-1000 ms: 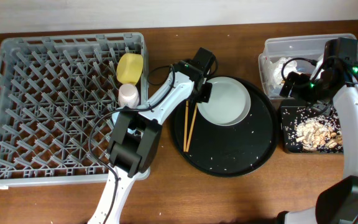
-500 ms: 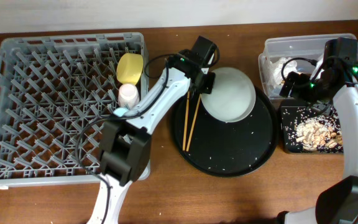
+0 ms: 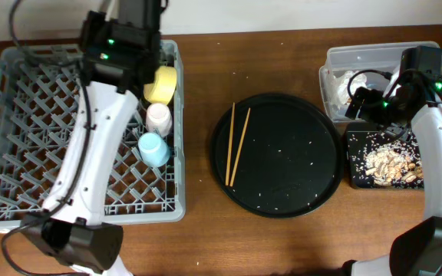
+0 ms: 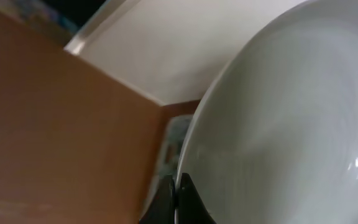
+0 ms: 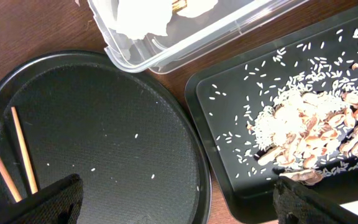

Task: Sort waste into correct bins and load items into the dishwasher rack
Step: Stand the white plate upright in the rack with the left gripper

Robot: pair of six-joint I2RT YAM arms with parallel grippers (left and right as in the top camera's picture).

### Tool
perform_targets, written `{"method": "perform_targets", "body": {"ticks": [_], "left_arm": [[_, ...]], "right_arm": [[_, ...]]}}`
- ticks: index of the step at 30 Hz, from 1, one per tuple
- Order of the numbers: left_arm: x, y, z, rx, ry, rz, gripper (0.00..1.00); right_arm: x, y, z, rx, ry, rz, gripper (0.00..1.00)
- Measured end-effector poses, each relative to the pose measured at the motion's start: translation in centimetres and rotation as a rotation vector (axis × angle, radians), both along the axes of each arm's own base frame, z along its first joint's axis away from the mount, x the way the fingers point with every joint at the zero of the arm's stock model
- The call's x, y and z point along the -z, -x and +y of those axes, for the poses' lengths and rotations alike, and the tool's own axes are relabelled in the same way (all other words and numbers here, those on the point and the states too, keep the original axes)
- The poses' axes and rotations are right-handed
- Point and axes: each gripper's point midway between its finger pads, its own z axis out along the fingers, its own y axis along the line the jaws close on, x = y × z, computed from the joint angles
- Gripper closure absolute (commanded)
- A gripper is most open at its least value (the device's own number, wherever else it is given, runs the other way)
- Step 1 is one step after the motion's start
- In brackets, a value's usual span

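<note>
White plate (image 4: 291,124) fills the left wrist view, its rim clamped in the left gripper (image 4: 178,194) over the rack's (image 3: 29,138) far right corner; the right gripper (image 5: 179,199), jaws wide apart, hangs beside the scrap tray (image 5: 229,106).

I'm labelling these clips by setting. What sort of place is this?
Probably a dish-clearing station mocked up on a wooden table: a grey dishwasher rack holding cups, a round black tray with chopsticks, and bins of sorted napkins and food scraps.
</note>
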Motion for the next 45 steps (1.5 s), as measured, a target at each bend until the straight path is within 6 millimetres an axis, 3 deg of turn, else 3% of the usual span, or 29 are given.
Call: {"method": "perform_targets", "body": {"ticks": [3,7,10,18,21,24,25,29,33,35,38,39,41,43,45], "left_arm": [[1.4,-1.6,1.9,-0.014,-0.092,0.079,0.99],[7.3,-6.2,1.5,0.042,-0.208,0.230,0.99],[9.0,-7.9,1.5,0.033,-0.236,0.232,0.99],[10.4,-7.3,4.8,-0.057,-0.256,0.286,0.99],[12.2,-6.4,4.4,-0.034,-0.216,0.354,0.99],[12.8,-6.3,3.9,-0.018,-0.191,0.362,0.99],[12.8,-6.3,3.7,-0.014,-0.189,0.361,0.90],[13.2,-6.2,2.3,0.016,-0.185,0.372,0.20],[13.6,-6.6,1.4,0.055,-0.152,0.369,0.13],[13.2,-7.0,1.2,0.056,-0.133,0.333,0.05],[9.8,-7.3,-1.1,0.077,-0.039,0.216,0.04],[8.5,-7.4,-2.7,0.122,0.010,0.180,0.03],[7.0,-5.9,-8.2,0.315,0.210,0.178,0.08],[7.8,-3.3,-13.8,0.539,0.441,0.279,0.20],[10.5,-1.2,-18.1,0.649,0.681,0.392,0.24]], "right_arm": [[0.0,-0.1,0.0,0.000,0.001,-0.003,0.01],[-0.1,-0.2,0.0,0.000,0.002,-0.007,0.02],[-0.1,-0.2,-0.1,0.000,0.002,-0.010,0.02],[-0.1,-0.2,-0.1,0.000,0.002,-0.010,0.02],[-0.1,-0.3,-0.1,0.000,0.004,-0.014,0.02],[-0.1,-0.3,-0.1,0.000,0.003,-0.014,0.02],[-0.1,-0.3,-0.1,0.000,0.003,-0.014,0.02],[-0.1,-0.3,-0.1,0.000,0.003,-0.014,0.02],[-0.1,-0.3,-0.1,0.000,0.003,-0.014,0.02],[-0.1,-0.3,-0.1,0.000,0.003,-0.014,0.02],[-0.1,-0.3,-0.1,0.000,0.003,-0.014,0.02],[-0.1,-0.3,-0.1,0.000,0.004,-0.015,0.02],[-0.1,-0.4,-0.1,0.000,0.004,-0.015,0.02],[-0.1,-0.4,-0.1,0.000,0.004,-0.017,0.02],[-0.1,-0.4,-0.1,0.000,0.004,-0.017,0.02]]}}
